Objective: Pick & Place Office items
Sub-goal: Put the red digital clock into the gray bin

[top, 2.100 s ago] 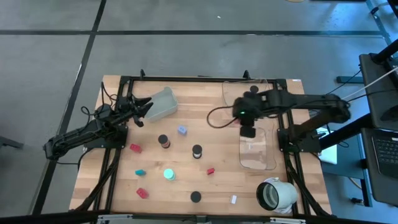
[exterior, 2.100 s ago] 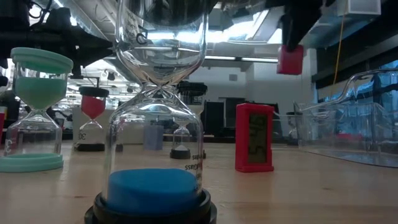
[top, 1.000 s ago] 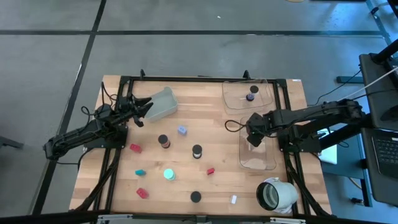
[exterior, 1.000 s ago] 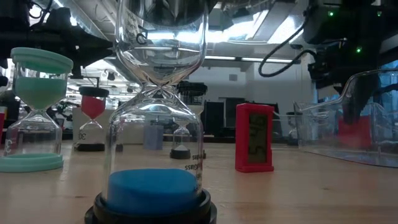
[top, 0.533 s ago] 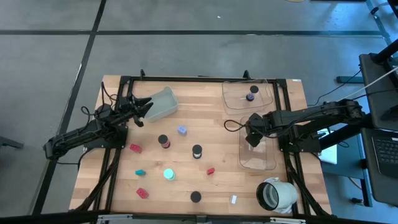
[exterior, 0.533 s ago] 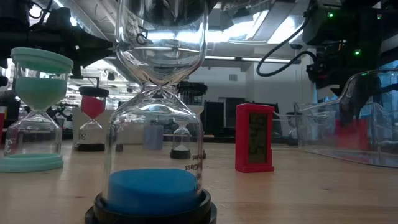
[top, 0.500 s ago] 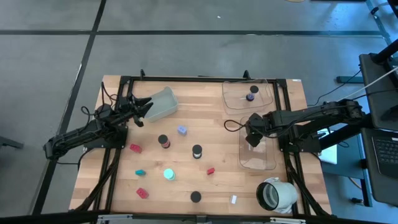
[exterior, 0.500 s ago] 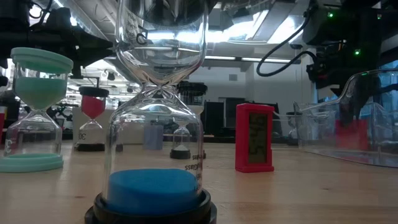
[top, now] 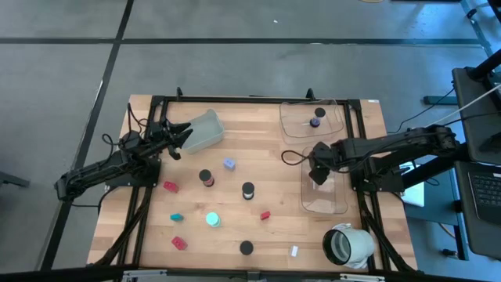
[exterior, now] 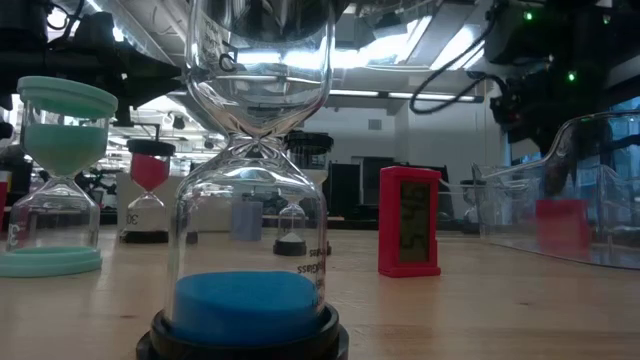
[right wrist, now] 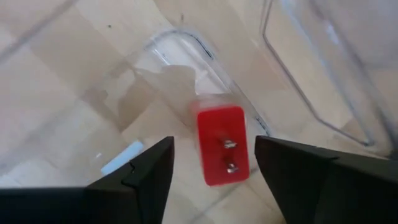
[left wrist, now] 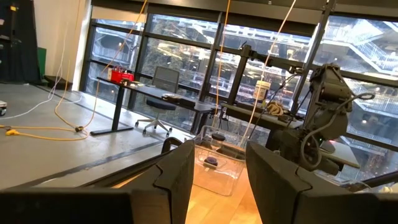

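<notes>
My right gripper (top: 317, 175) is open and hovers over the nearer clear tray (top: 338, 205) at the table's right. In the right wrist view its fingers (right wrist: 143, 177) stand on either side of a red block (right wrist: 222, 144) without touching it. That block (exterior: 560, 225) lies flat on the tray floor. More small items lie on the wood: red blocks (top: 170, 186) (top: 179, 243) (top: 265, 215), black-capped pieces (top: 206, 178) (top: 248, 189) (top: 246, 247), a teal bit (top: 176, 217), a lavender cube (top: 229, 164) and a white bit (top: 294, 251). My left gripper (top: 182, 137) waits open beside the grey tray (top: 203, 131).
A second clear tray (top: 332, 117) at the far right holds a small dark-purple piece (top: 316, 119). A big white hollow cylinder (top: 347, 245) lies at the near right corner. A teal round piece (top: 212, 220) stands mid-table. In the low view a tall blue-sand hourglass (exterior: 250, 200) blocks the foreground.
My right gripper, low in the nearer clear tray with the red block between its fingers, has come down and let go. The block now lies on the tray floor. My left arm has kept still.
</notes>
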`<control>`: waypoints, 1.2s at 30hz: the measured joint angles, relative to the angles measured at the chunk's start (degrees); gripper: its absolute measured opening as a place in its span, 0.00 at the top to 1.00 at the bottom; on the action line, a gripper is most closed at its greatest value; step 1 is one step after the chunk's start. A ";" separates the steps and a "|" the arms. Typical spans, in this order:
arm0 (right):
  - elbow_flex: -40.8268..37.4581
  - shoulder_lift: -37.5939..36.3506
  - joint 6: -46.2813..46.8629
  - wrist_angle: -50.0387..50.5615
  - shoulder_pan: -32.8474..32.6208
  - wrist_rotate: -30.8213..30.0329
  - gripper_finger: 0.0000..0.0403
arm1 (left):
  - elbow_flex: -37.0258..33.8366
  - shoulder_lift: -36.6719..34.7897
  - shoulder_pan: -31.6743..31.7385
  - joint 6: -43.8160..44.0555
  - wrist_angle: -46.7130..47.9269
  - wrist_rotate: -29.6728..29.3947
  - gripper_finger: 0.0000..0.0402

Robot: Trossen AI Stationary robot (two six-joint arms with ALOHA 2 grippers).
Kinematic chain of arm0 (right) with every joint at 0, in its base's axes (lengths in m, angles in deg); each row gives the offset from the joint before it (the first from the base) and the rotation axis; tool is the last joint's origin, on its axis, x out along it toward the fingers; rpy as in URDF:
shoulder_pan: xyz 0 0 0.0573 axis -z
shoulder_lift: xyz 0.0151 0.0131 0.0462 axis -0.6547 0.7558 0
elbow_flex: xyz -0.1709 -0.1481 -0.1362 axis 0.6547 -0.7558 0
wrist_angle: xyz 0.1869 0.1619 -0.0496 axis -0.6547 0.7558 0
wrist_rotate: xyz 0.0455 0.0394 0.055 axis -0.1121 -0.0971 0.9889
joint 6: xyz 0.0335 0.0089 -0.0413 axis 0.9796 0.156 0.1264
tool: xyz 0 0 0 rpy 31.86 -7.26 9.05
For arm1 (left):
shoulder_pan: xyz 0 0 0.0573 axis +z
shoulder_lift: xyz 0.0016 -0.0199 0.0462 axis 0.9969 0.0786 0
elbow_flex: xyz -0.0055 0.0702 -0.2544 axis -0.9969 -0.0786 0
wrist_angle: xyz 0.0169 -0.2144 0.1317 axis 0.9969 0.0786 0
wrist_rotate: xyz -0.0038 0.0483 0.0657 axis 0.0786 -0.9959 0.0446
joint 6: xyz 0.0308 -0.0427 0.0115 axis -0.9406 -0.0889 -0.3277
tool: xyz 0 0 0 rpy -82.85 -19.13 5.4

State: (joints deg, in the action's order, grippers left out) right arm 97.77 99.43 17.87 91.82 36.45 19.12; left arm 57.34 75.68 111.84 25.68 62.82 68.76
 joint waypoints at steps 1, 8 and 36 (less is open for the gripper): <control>1.24 0.00 -0.65 1.45 0.00 -0.01 0.41 | 0.00 0.01 -0.02 0.01 0.00 0.00 0.65; 14.99 0.00 -5.19 9.26 -0.06 -1.52 0.35 | -0.01 0.01 0.00 0.04 -0.01 0.00 0.65; 22.55 22.22 -34.19 -30.31 -13.80 11.06 0.35 | 0.00 0.02 0.00 1.10 0.04 0.73 0.65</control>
State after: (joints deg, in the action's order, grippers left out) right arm 120.32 121.65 -16.32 61.52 22.65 30.18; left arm 57.34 75.69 111.84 26.78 62.86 69.50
